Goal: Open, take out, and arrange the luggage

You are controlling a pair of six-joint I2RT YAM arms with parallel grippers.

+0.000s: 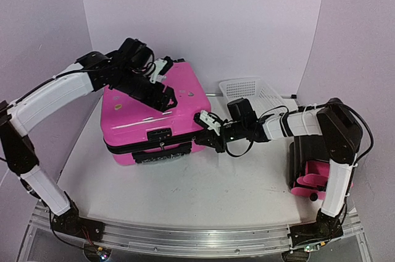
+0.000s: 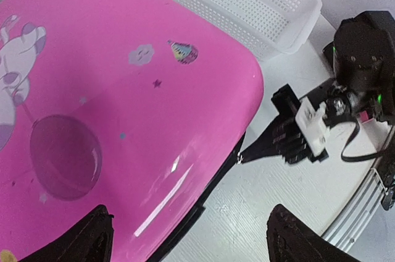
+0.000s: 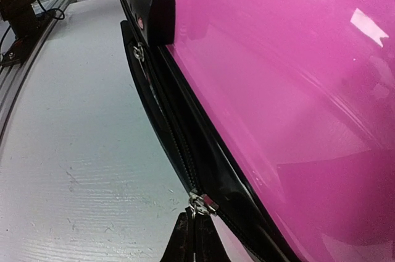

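the top view looks down from behind the arms over the whole bench [image 1: 185, 194]. the left wrist view sits close over the suitcase [image 2: 123, 120] lid, right pincer [image 2: 247, 156] at 3 o'clock. the right wrist view lies low beside the zipper pull [image 3: 200, 203] at that corner.

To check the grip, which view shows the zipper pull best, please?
The right wrist view: the zipper pull is sharp, pinched by the shut right gripper on the luggage. The left wrist view shows a mere glint; the top view cannot resolve it.

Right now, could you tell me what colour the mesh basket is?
The basket is white; clearest in the left wrist view.
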